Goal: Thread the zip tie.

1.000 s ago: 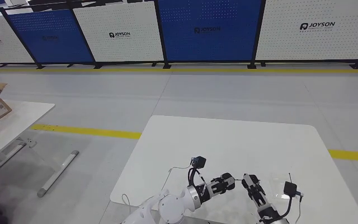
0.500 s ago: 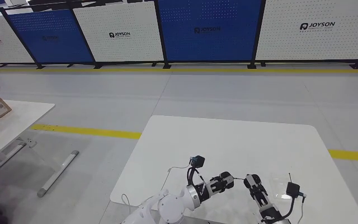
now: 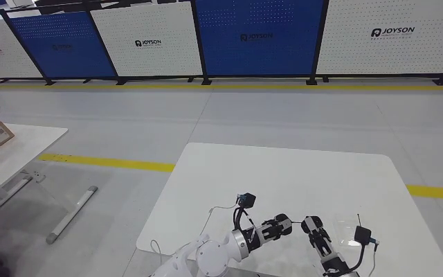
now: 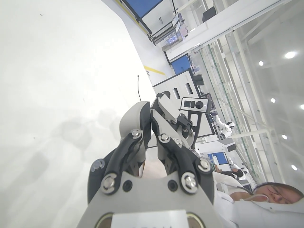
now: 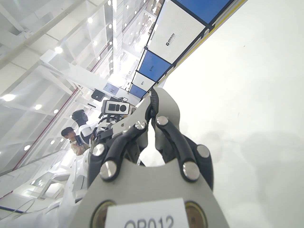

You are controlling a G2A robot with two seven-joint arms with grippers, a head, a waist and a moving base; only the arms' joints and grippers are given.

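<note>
Hardly anything has shifted in the last second. The right gripper (image 3: pixel 309 224) has eased back a touch toward the robot's side of the white table (image 3: pixel 277 173). The left gripper (image 3: pixel 285 223) stays where it was, so the two still face each other tip to tip near the table's near edge, just apart.

In the left wrist view a thin black strand, which I take for the zip tie (image 4: pixel 138 86), rises from behind the left fingertips (image 4: pixel 142 110). It runs on over the table with its long axis roughly in line with those fingers. Its far end is a small dark knob. I cannot tell whether that is the head or the tail, and the locking slot is too small to make out. The strand lies right at the left gripper, with the right gripper just beside it.

The left gripper's pads are pressed together along their length and seem to pinch the tie at its near end, though the contact itself is hidden behind the finger. The right gripper's pads are likewise closed flat on each other. Nothing can be seen between them in the right wrist view.

Threading looks not yet done. My judgement is that the next move depends on lining the free end up with the right gripper's tip.
</note>
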